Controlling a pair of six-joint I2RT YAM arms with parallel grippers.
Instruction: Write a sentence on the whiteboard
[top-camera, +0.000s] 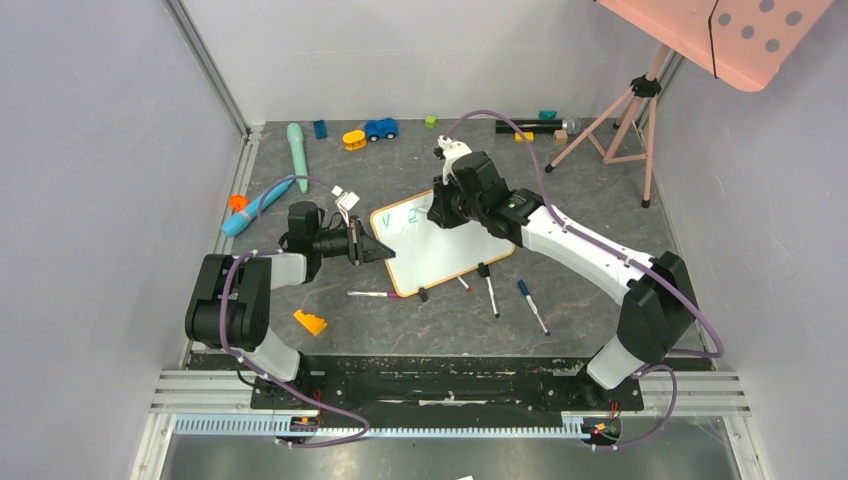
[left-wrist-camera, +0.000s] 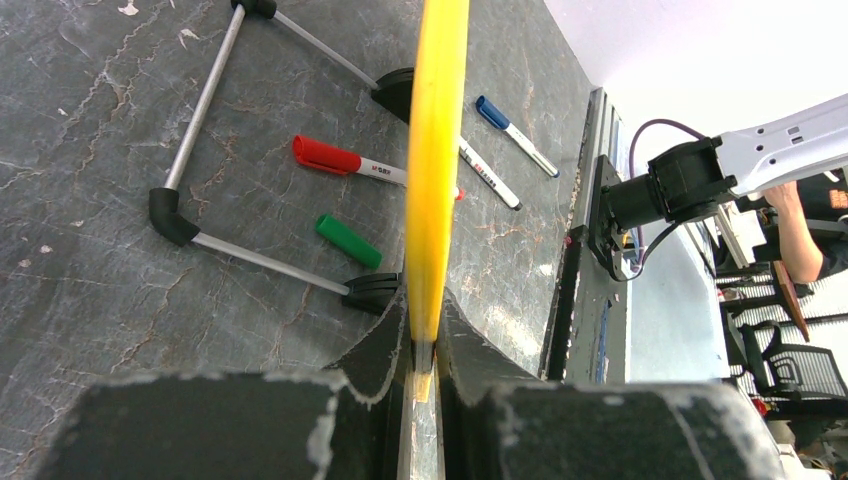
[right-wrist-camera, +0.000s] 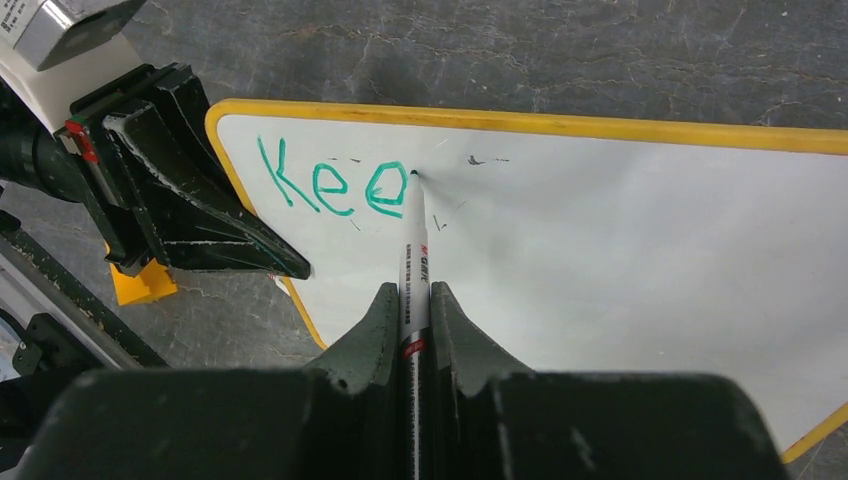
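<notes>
Gripping the left edge of the small rectangular whiteboard with a thin orange-yellow frame (right-wrist-camera: 600, 260), the jaws of the left arm (top-camera: 300, 250) are clamped tight on that frame, near the corner where the writing begins. The whiteboard sits at the middle of the dark grey stone-patterned surface (top-camera: 400, 335), turned askew. It seems propped at a slant on its two black clip feet (left-wrist-camera: 375, 290), though the angle is hard to judge. The jaws of the right arm (top-camera: 575, 240) are closed on a slim white marker pen (right-wrist-camera: 413, 255), whose tip touches the board just right of the green handwritten letters "Kee" (right-wrist-camera: 325, 185). Near the feet lie a red-capped marker (left-wrist-camera: 335, 158), a loose green cap (left-wrist-camera: 348, 241) and a blue-capped marker (left-wrist-camera: 512, 132).
</notes>
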